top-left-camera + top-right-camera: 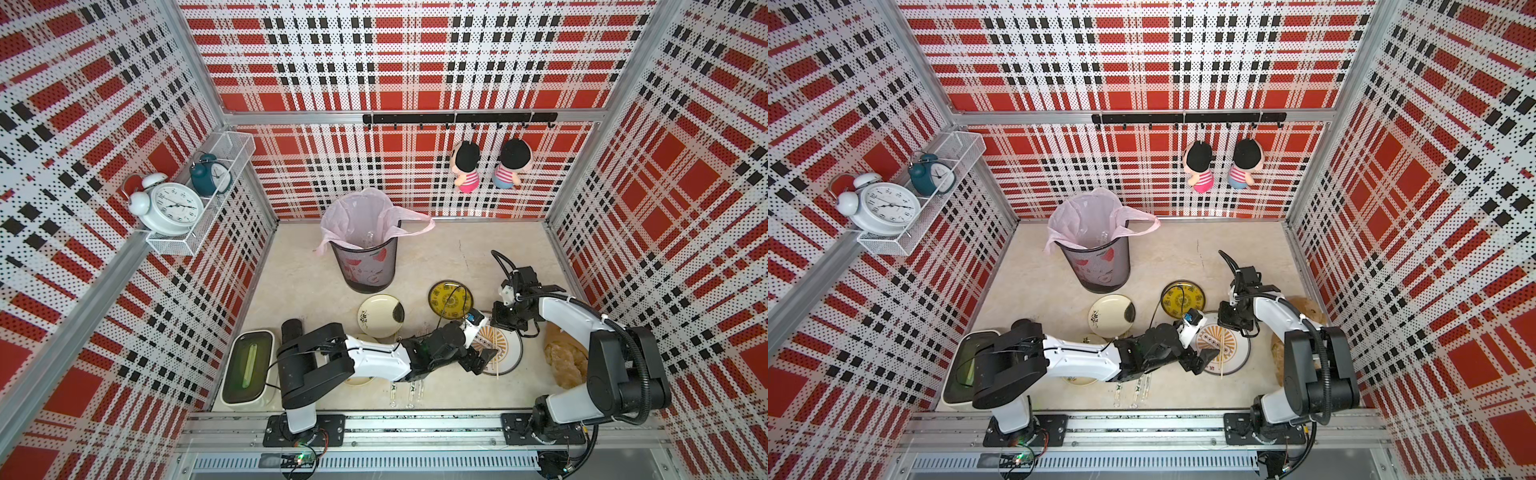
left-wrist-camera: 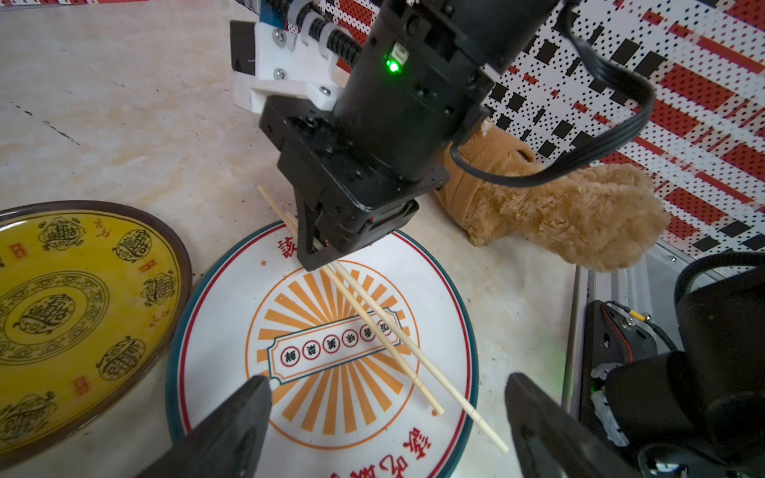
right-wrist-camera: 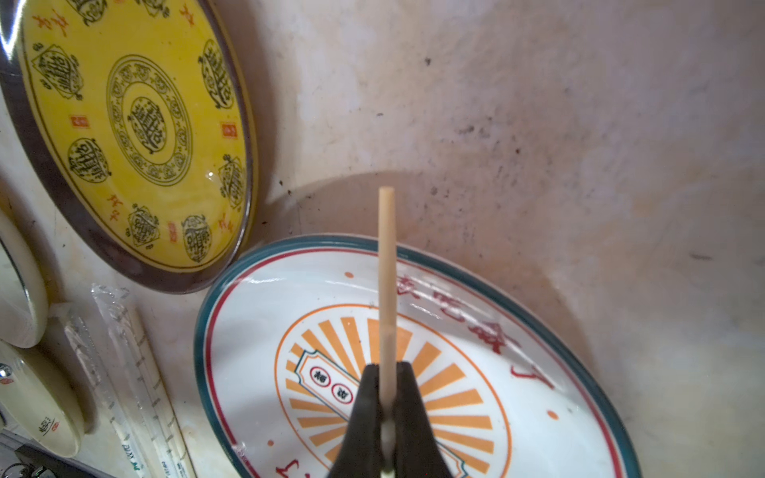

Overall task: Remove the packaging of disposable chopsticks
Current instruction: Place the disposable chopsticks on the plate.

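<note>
Packaging, several clear sleeves with green logos, lies side by side on the table at its near edge, well apart from both grippers.

Just beyond, the left gripper hovers over the near rim of a white plate with an orange sunburst. Its jaws are spread wide and hold nothing.

One bare pair of chopsticks lies slanted across that plate, out of any sleeve. One near tip pokes past the near rim, and the far ends reach past the far rim over the table.

At the plate's far rim, the right gripper points down and is clamped tight on the chopsticks near their far end. Whether that end is lifted off the plate cannot be told.

To the right of the plate, a brown plush toy lies by the side wall.

Farther back, a yellow plate sits just beside the white plate, with a cream plate to its left.

Beyond them stands a black mesh bin lined with a pink bag. Two dolls hang on the back wall.
</note>
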Action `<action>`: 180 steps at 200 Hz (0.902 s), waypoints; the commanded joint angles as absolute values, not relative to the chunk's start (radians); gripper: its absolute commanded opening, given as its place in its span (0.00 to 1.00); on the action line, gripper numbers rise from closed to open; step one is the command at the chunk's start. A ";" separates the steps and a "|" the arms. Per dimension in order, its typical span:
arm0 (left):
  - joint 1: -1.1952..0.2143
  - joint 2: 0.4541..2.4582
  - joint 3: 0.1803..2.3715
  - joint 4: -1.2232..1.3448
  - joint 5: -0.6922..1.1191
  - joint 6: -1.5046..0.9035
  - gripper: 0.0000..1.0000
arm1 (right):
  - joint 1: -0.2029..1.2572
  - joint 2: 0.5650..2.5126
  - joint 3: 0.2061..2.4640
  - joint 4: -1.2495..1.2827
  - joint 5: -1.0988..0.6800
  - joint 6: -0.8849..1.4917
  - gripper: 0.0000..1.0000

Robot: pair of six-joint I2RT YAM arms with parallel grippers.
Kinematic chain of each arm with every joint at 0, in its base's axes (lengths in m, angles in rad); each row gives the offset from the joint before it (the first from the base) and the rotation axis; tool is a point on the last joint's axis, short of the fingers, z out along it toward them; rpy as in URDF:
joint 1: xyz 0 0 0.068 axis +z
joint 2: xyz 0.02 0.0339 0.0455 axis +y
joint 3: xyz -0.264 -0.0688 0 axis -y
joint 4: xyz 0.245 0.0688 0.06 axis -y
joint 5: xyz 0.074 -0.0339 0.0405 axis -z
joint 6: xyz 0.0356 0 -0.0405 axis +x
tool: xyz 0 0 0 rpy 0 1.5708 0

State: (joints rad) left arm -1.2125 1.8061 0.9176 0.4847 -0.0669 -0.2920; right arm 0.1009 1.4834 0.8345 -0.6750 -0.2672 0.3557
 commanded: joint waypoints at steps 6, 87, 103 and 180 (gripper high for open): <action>-1.210 1.818 0.931 0.518 -0.051 -0.302 0.91 | 0.092 1.504 0.832 -0.680 -0.247 0.337 0.00; -1.202 1.814 0.910 0.538 -0.038 -0.306 0.92 | 0.084 1.514 0.834 -0.680 -0.235 0.334 0.15; -1.202 1.815 0.909 0.540 -0.035 -0.308 0.92 | 0.084 1.514 0.832 -0.678 -0.232 0.333 0.16; -1.198 1.813 0.896 0.551 -0.033 -0.308 0.92 | 0.095 1.422 0.808 -0.664 -0.201 0.349 0.33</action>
State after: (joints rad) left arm -1.2057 1.8076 0.9096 0.5179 -0.0471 -0.3080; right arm 0.0948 1.4895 0.8188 -0.6643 -0.2302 0.3496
